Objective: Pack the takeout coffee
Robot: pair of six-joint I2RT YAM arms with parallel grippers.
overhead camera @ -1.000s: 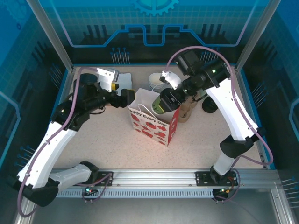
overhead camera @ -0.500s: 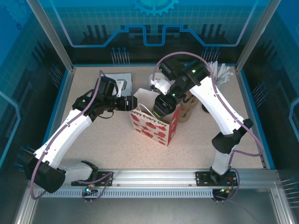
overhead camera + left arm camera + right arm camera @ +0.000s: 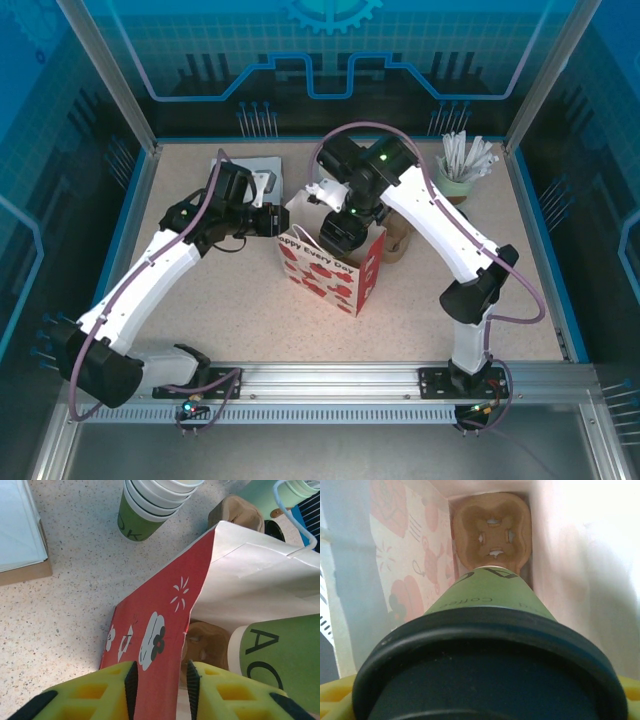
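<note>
Two white-shelled arms [image 3: 150,275] with black joints, mauve cables, yellow finger pads [image 3: 100,692], seemingly small green indicator lights.

A speckled beige tabletop [image 3: 230,290] carries, at its far right corner, a pale-green pot of white wrapped sticks [image 3: 462,168], and at its far left a pale flat box [image 3: 270,165], which up close looks like white sheets lying on a brown base. Far of centre stands a stack of paper cups [image 3: 150,505], green outside with white rims, nested upright, and to its right a pile of brown moulded-pulp cup carriers [image 3: 397,243]. An aluminium rail [image 3: 330,380] runs along the near edge, and blue printed panels [image 3: 330,60] wall in the far side.
</note>
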